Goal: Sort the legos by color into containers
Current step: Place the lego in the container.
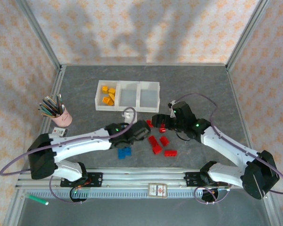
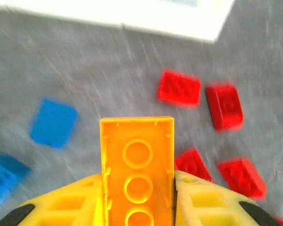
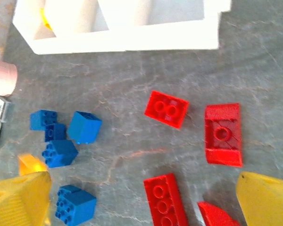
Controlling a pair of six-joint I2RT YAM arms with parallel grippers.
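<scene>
1. Transport of one yellow-orange brick (image 2: 137,155) looks like the step in hand. The left fingers (image 1: 144,129) are closed on its two long sides, and it stands up between them with its hollow underside facing the wrist camera.
2. The brick sits over the grey table (image 1: 203,84), close to the red legos (image 1: 160,143) and the blue legos (image 1: 124,152). The containers (image 1: 127,109) are near, just past its top edge. I cannot tell whether it is clear of the table.
3. The next move probably calls for lifting it over the front wall into the left compartment, where other yellow-orange bricks (image 1: 107,94) lie. The fingers should part only once it is inside the walls.
4. The right fingers (image 1: 159,118) stand wide apart and hold nothing. They hover over the red pieces, so a red pick seems likely. The two arms are close together, so their paths need care.
5. The legos are small, glossy and hard-edged. The red ones vary, with a long brick, a short one and one lying underside up. The blue ones are squarish blocks bunched together. The containers are one white, translucent row of three compartments.
</scene>
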